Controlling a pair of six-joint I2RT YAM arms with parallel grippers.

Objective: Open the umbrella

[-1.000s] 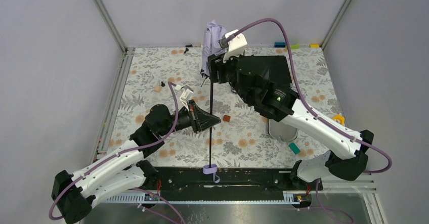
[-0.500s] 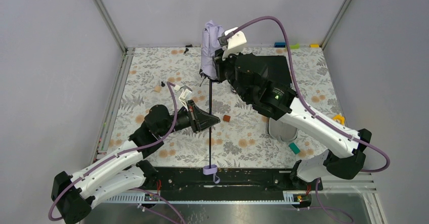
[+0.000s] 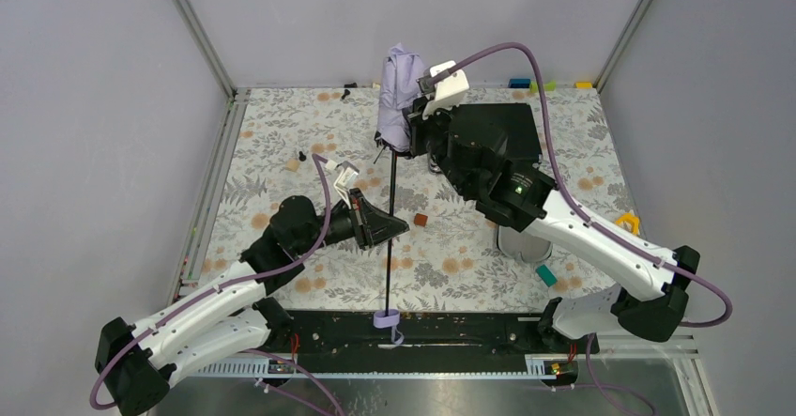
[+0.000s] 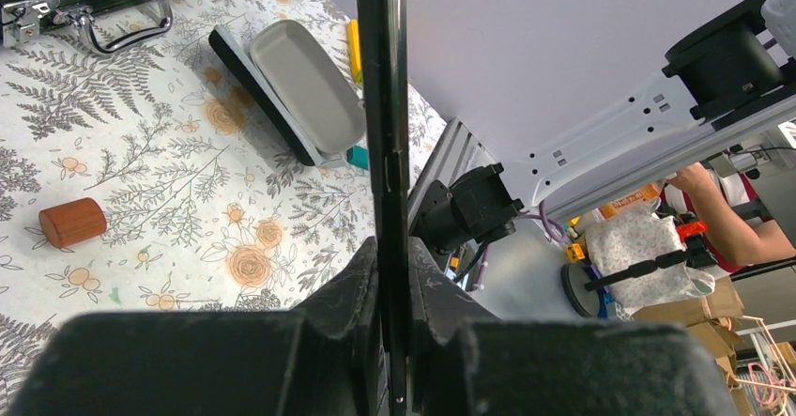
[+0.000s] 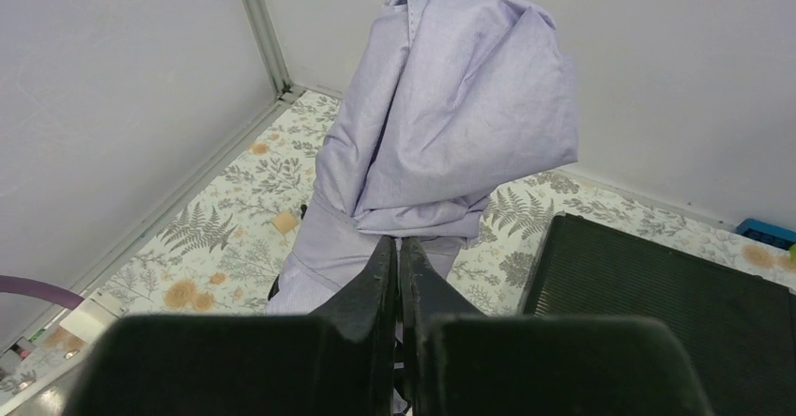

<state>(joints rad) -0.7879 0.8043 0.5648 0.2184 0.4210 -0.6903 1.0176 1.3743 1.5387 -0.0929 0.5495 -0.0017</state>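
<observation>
The umbrella stands nearly upright over the floral mat. Its folded lavender canopy [image 3: 398, 97] is at the top, a thin black shaft [image 3: 390, 200] runs down, and a lavender handle knob [image 3: 387, 320] sits at the near edge. My left gripper [image 3: 392, 231] is shut on the shaft about halfway down; in the left wrist view the shaft [image 4: 380, 106] runs straight up from between the jaws of that gripper [image 4: 392, 266]. My right gripper [image 3: 411, 120] is shut at the canopy's lower edge. In the right wrist view that gripper [image 5: 396, 242] pinches the bottom fold of the canopy [image 5: 460, 125].
A flat black briefcase [image 3: 497, 125] lies behind the right arm. An open black clamshell case [image 3: 521, 242] with a grey inside lies at the right. A brown block [image 3: 421, 220], a teal block [image 3: 545, 274] and a small wooden cube [image 3: 293, 164] are scattered on the mat.
My right gripper has closed from open to shut on the canopy's lower fold and shifted slightly right, tilting the umbrella top with it. The left gripper has kept its hold on the shaft.
</observation>
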